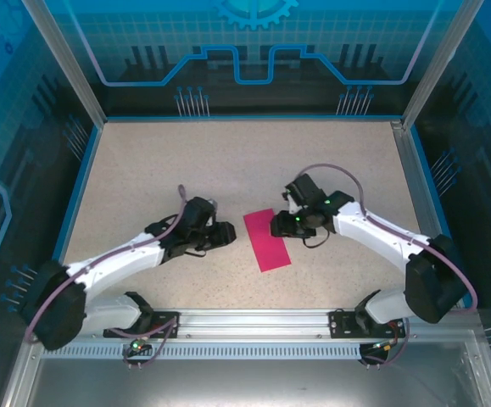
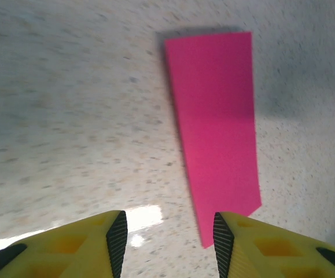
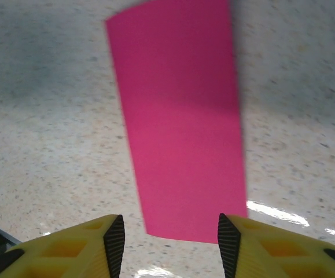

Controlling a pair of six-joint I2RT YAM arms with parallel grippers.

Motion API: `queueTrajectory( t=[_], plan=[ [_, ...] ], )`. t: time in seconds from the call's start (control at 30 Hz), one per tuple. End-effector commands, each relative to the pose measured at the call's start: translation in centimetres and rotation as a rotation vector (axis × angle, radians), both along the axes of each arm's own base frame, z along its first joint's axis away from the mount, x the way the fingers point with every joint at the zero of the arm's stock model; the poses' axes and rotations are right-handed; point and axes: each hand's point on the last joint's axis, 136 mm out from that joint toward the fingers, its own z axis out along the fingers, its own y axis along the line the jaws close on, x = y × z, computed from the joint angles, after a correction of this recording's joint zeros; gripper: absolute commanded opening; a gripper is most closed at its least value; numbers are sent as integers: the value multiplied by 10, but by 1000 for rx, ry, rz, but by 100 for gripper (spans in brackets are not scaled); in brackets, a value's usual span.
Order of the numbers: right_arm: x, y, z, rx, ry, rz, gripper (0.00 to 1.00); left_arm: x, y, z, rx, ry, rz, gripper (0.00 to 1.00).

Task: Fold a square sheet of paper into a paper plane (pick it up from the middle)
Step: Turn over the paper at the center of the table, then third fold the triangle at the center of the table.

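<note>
- At the left gripper: spread apart, pinching nothing, only bare speckled surface between the tips.
- At the right gripper: likewise spread and empty, poised above the right long edge of the sheet.
- Just beyond both sets of tips: the square sheet of paper, magenta, lying flat, reading as a narrow rectangle rather than a square. Probably folded once in half, though no crease can be made out.
- Measured from the sheet, in the top view: left gripper just beside its left long edge and apart from it; right gripper at its right long edge near the far corner, seeming to overlap it from above. Contact impossible to confirm.
- Under the sheet: the table, pale and speckled, with the sheet toward its near middle.
- Handling, as a judgement: very light, thin and floppy, quick to crease or tear. Hard to get under while flat, and likely to skid on the smooth top.
- Best taken at the middle, as the task asks, with a shallow pinch on a long edge and the other gripper pinning the sheet.
- Count: one sheet, two grippers, one table; nothing dart-shaped yet.
</note>
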Motion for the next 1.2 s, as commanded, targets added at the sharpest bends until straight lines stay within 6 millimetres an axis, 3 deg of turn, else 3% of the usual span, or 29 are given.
queueTrajectory(
  t=[0.0, 0.13, 0.3, 0.77, 1.0, 1.17],
  plan=[
    [-3, 1, -7, 147, 1, 32, 50, 14, -43, 9, -92, 5, -66, 48],
    [-5, -5, -20, 186, 2, 32, 50, 22, -73, -8, -73, 60, -102, 48],
    [-8, -13, -35, 177, 6, 45, 49, 35, -95, -19, -92, 90, -95, 46],
    [0, -13, -51, 222, 17, 84, 46, 42, -87, -47, 0, 121, -50, 47],
    [4, -15, -52, 231, 9, 92, 46, 38, -80, -42, -17, 106, -21, 48],
    [7, -12, -53, 249, 20, 108, 46, 38, -80, -41, -19, 102, -33, 43]
  ],
)
